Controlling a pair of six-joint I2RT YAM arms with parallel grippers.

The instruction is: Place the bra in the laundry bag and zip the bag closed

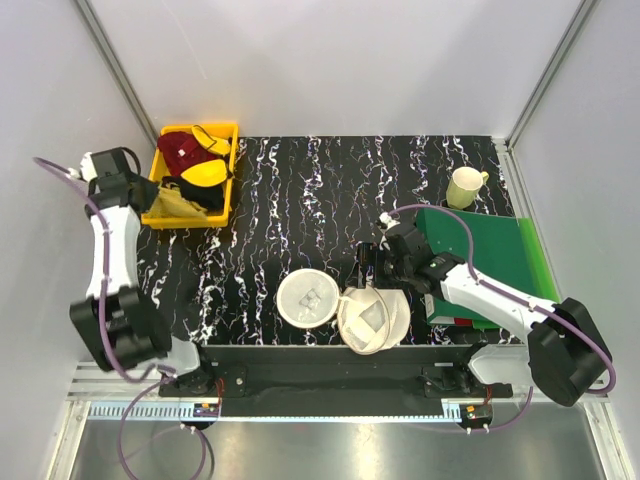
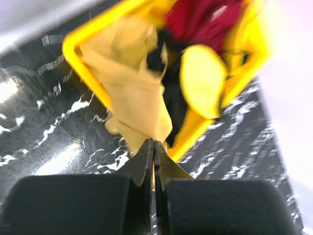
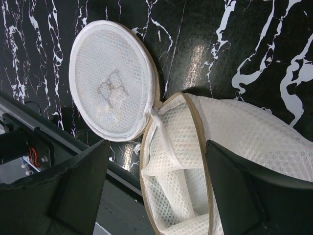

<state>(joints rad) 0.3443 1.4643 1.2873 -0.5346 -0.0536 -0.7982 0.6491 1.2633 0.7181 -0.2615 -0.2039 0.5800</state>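
Observation:
The mustard-yellow bra (image 2: pixel 132 93) hangs over the near wall of the yellow bin (image 2: pixel 83 36). My left gripper (image 2: pixel 154 144) is shut on the bra's lower edge, its jaws pressed together on the fabric. From above, the bra (image 1: pixel 178 203) lies at the bin's front and the left gripper (image 1: pixel 150 195) is beside it. The laundry bag lies unzipped near the table's front edge, with its lid half (image 1: pixel 307 298) flat and its open half (image 1: pixel 372 318) gaping. My right gripper (image 3: pixel 157 147) stands open, straddling the rim of the open half (image 3: pixel 186 166), next to the lid (image 3: pixel 112 81).
The bin (image 1: pixel 225 175) also holds a dark red garment (image 1: pixel 180 150) and a bright yellow garment with black trim (image 1: pixel 205 175). A pale yellow mug (image 1: pixel 464 186) stands at the back right, beside a green board (image 1: pixel 490 255). A metal rail runs along the near edge.

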